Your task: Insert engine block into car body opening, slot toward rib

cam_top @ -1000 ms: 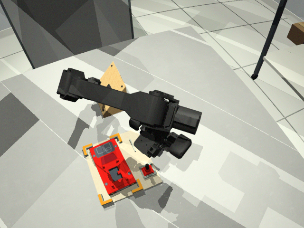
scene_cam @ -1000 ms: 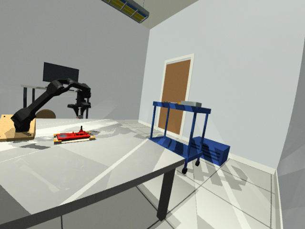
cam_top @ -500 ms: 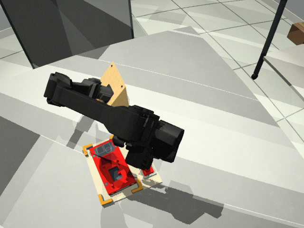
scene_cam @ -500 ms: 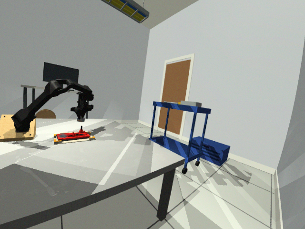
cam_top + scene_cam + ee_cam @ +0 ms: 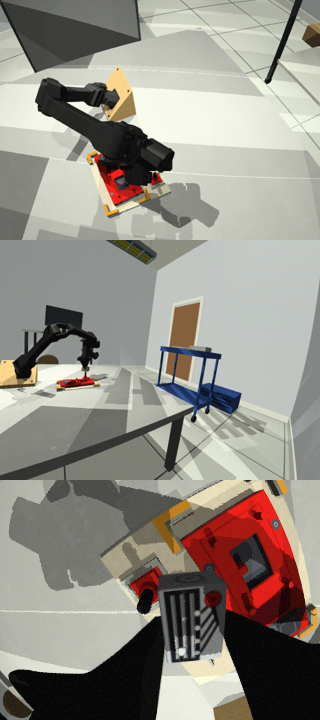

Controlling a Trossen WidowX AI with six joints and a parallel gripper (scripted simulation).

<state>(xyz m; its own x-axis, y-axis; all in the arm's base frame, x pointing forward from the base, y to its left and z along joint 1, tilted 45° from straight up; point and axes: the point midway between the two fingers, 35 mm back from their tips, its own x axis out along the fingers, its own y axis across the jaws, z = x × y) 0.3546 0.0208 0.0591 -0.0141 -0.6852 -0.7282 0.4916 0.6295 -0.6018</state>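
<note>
My gripper (image 5: pixel 85 366) (image 5: pixel 192 620) is shut on the grey engine block (image 5: pixel 85 369) (image 5: pixel 187 592), which shows black slots, slanted bars and a red round cap in the wrist view. The block hangs above the board, between the joystick and the car body in the wrist view; the exterior view shows a gap below it. The arm hides the block in the top view. The red car body (image 5: pixel 129 191) (image 5: pixel 89 382) (image 5: pixel 295 595) lies flat. Its dark opening (image 5: pixel 121 182) (image 5: pixel 251 562) has a small red rib at one side and shows no block in it.
The cream board (image 5: pixel 99 184) (image 5: pixel 112 555) carries orange corner brackets (image 5: pixel 109 211) (image 5: pixel 174 535) around the car body. A black knob (image 5: pixel 145 601) stands upright on a red square beside it. A wooden wedge (image 5: pixel 127 109) (image 5: pixel 5 369) is at the arm's base.
</note>
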